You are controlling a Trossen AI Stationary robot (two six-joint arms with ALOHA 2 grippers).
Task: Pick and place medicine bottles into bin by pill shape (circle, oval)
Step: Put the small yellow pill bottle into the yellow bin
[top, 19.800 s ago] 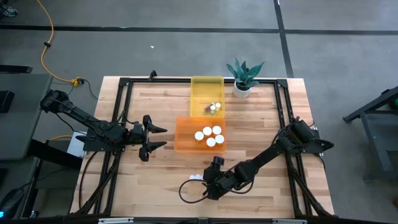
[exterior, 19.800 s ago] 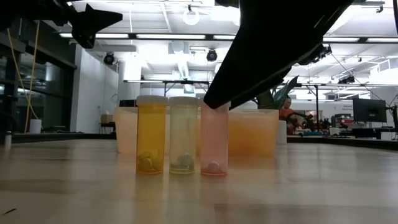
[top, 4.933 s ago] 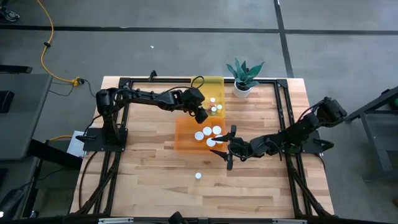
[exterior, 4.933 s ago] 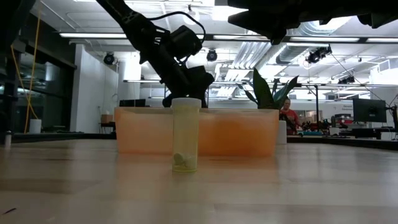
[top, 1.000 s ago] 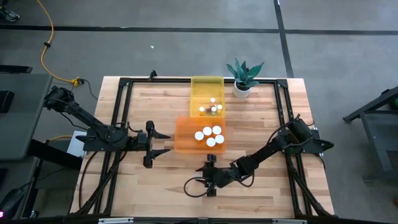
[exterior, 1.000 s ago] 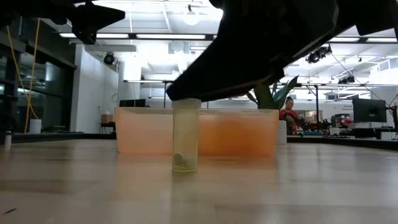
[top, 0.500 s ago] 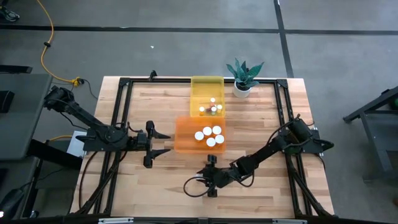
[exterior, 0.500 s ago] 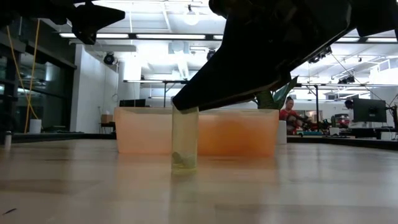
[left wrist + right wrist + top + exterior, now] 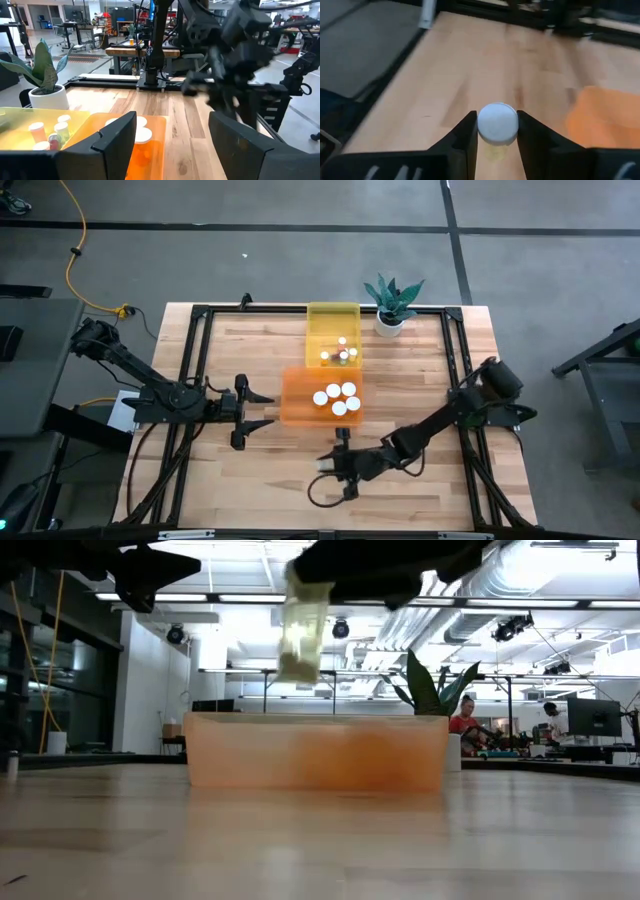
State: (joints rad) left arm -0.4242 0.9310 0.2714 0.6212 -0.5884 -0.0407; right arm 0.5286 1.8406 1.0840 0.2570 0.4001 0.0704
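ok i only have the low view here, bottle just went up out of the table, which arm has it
Observer: The right gripper has it; its fingers are clamped on the white-capped bottle.
Operator: is it over a bin yet
Observer: No. In the high view it hangs over bare wood, nearer the front edge than the orange bin.
Operator: where's the other arm
Observer: The left gripper waits open, on the left side of the orange bin.
Operator: what's in the bins
Observer: White-capped bottles show in both the orange bin and the yellow bin behind it.
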